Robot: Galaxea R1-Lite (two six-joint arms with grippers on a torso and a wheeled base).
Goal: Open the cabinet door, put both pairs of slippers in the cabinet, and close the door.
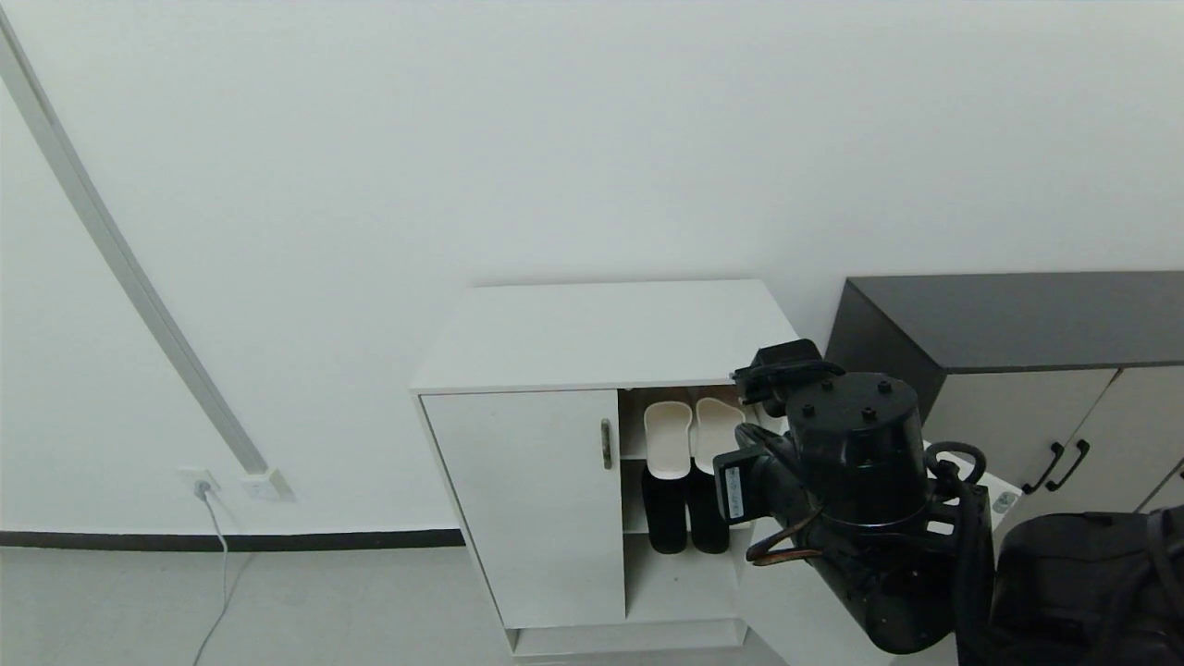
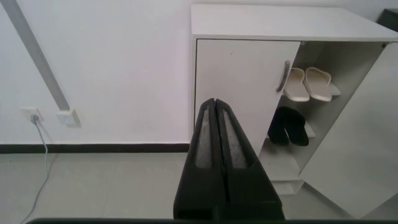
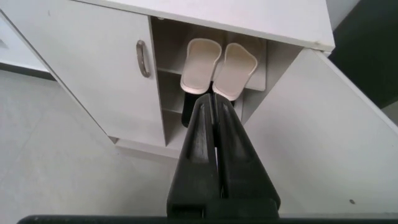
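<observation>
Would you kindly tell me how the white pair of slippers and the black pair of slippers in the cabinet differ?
Colour: the white pair of slippers is pale, while the black pair of slippers is dark.
Shelf: the white pair lies on the upper shelf, the black pair on the shelf just below.
Shared: each pair lies side by side in the right half of the white cabinet, whose right door stands open.

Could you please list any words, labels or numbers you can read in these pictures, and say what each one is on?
None can be read.
The white label on the right arm is too small to read.
The cabinet, the slippers and the wall socket show no print.
</observation>
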